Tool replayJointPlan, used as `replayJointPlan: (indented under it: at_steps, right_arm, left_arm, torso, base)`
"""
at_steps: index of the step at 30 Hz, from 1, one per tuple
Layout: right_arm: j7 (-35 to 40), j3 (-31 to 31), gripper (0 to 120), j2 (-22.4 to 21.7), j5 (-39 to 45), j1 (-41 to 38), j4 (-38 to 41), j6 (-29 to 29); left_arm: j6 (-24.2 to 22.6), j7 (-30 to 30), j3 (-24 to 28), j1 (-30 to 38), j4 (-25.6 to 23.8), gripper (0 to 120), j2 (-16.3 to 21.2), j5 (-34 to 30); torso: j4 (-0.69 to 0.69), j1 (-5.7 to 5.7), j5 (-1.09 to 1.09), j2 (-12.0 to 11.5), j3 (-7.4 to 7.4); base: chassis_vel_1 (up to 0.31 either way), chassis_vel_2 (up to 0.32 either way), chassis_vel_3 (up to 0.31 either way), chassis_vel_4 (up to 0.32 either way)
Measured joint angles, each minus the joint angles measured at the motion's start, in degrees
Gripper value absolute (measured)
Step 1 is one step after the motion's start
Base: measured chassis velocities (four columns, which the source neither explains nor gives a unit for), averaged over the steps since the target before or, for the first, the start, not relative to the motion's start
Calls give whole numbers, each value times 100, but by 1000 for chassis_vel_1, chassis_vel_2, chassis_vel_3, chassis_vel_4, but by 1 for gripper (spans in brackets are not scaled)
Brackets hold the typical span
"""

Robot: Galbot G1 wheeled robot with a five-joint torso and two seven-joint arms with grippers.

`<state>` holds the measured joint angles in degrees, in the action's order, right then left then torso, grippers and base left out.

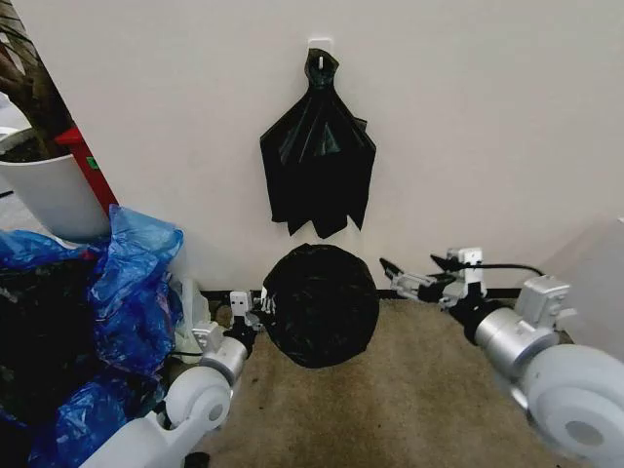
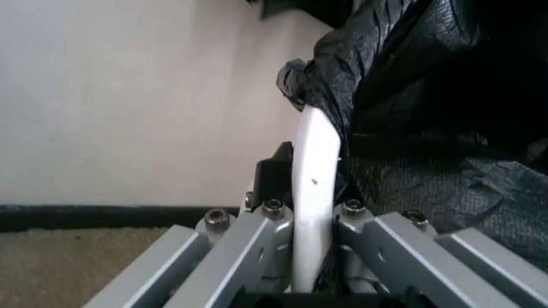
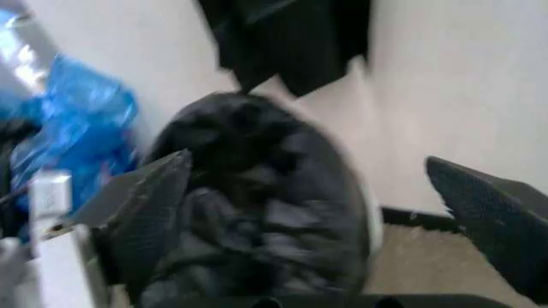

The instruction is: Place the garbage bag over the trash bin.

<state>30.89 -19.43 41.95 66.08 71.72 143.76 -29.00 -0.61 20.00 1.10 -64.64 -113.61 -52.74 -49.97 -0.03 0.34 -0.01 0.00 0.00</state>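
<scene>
Left gripper clamps bagged trash bin rim; right gripper wide open.

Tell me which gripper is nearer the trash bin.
Left. The left gripper is at the trash bin, its fingers clamped on the white rim beside the garbage bag. The right gripper hangs open, apart from the bin's other side.

Head view downward, wrist views close, possibly sharing garbage bag
</scene>
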Motion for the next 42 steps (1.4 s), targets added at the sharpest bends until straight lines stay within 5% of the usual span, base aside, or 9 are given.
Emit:
replayJointPlan:
  at_steps: [7, 16, 26, 42]
  right_arm:
    - [115, 1143, 70, 100, -420, -215, -20, -33]
    - [1926, 2224, 35, 474, 141, -857, -290, -303]
    - [2956, 2992, 0, 1018, 392, -1353, -819, 39]
    - [3491, 3061, 0, 1215, 246, -1374, -1468, 231]
  left_arm:
    - [-19, 127, 299, 22, 43, 1, -78, 146]
    - [85, 158, 546, 74, 44, 1, -245, 428]
    - [172, 115, 630, -4, 89, 1, -449, 786]
    - [349, -77, 745, -176, -22, 1, -596, 1311]
  torso:
    - [2, 0, 0, 0, 0]
    - [0, 0, 1, 0, 0]
    - [1, 1, 1, 0, 1]
    - [1, 1, 1, 0, 1]
  base:
    - [0, 0, 0, 0]
    - [0, 0, 0, 0]
    - [0, 0, 0, 0]
    - [0, 0, 0, 0]
